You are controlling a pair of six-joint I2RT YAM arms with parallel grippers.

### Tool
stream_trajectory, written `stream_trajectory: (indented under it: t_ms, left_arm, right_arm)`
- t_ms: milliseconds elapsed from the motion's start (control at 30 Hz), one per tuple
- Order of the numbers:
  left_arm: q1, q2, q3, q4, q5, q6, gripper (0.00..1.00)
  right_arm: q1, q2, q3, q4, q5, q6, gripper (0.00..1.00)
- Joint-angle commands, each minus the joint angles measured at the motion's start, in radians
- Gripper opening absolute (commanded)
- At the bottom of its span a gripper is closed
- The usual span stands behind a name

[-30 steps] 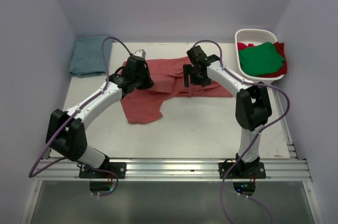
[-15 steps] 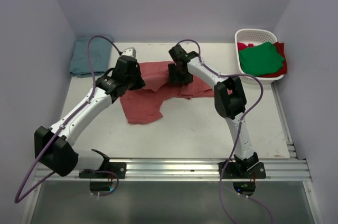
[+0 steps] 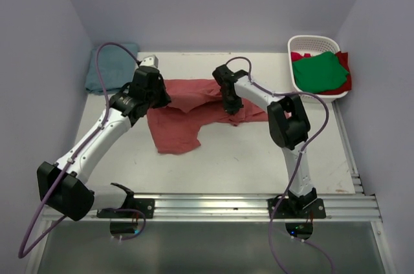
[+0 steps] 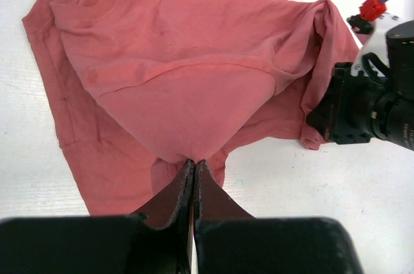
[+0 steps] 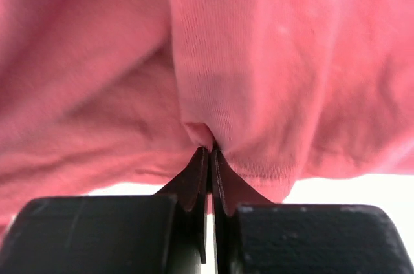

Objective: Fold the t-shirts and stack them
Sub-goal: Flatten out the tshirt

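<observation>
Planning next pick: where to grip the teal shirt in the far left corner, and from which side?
Take the teal shirt by its near right edge, from above, probably. It lies low and neatly folded in the corner, with walls close on its far and left sides. Only the near right side is open to a hand.

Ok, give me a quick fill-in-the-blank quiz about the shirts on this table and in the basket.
1. The t-shirt that both arms pinch is faded ___.
2. The top cloth in the white basket is ___.
3. The teal shirt lies in the far ___ corner of the table.
Missing words: red; green; left.
</observation>
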Motion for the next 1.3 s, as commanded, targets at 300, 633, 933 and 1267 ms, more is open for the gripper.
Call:
stream_trajectory:
  t_ms: [300, 633, 933, 1267]
  left_arm:
    - [0.032, -0.067, 0.041, -0.029, 0.004, 0.060, 0.00]
    - [0.129, -0.177, 0.062, -0.142, -0.032, 0.132, 0.00]
    - [0.176, -0.202, 0.062, -0.187, -0.049, 0.160, 0.00]
    - [0.178, -0.177, 0.047, -0.164, -0.018, 0.152, 0.00]
  right_arm:
    - [-0.056, -0.378, -0.102, -0.123, 0.193, 0.036, 0.00]
    - [-0.274, -0.220, -0.036, -0.174, 0.234, 0.057, 0.04]
    - [-0.283, -0.245, -0.093, -0.113, 0.150, 0.064, 0.66]
    - [-0.260, -0.583, -0.435, -0.005, 0.099, 0.064, 0.65]
